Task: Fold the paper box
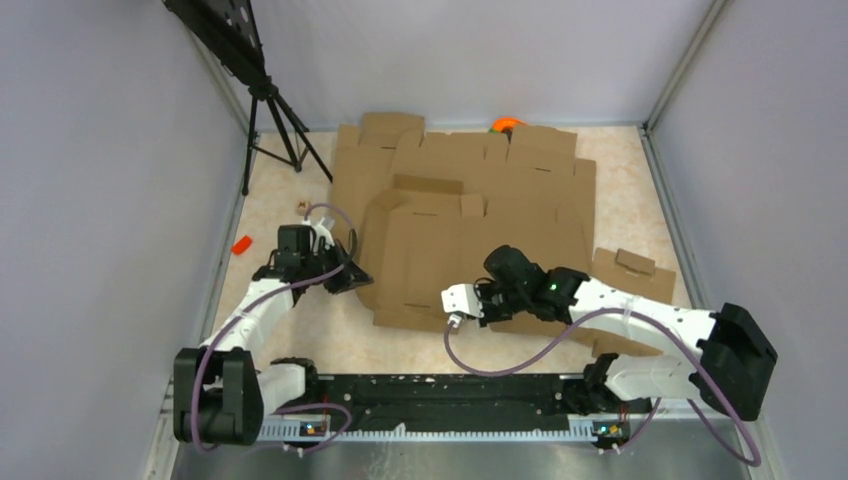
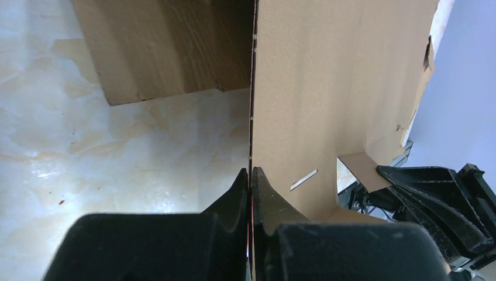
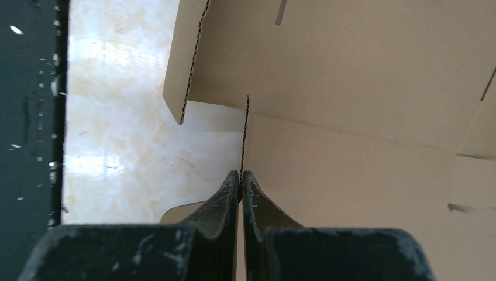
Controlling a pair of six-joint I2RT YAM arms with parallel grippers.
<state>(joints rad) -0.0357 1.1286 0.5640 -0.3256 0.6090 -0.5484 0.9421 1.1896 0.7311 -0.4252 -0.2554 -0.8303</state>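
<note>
The paper box [image 1: 430, 250] is a brown creased cardboard piece lying on top of a stack in the middle of the floor. My left gripper [image 1: 352, 278] is at its left edge. In the left wrist view the left gripper [image 2: 250, 171] is shut on a thin edge-on wall of the paper box [image 2: 333, 88]. My right gripper [image 1: 474, 306] is at the near edge. In the right wrist view the right gripper [image 3: 240, 174] pinches an edge-on flap of the paper box [image 3: 362, 146], whose corrugated edge runs straight up from the tips.
Wider cardboard blanks [image 1: 540, 160] lie under the box toward the back, and another piece [image 1: 630, 270] lies by the right arm. A black tripod [image 1: 270, 110] stands at back left. A small orange-red object [image 1: 241, 243] lies near the left wall. The base rail [image 1: 440, 390] runs along the near edge.
</note>
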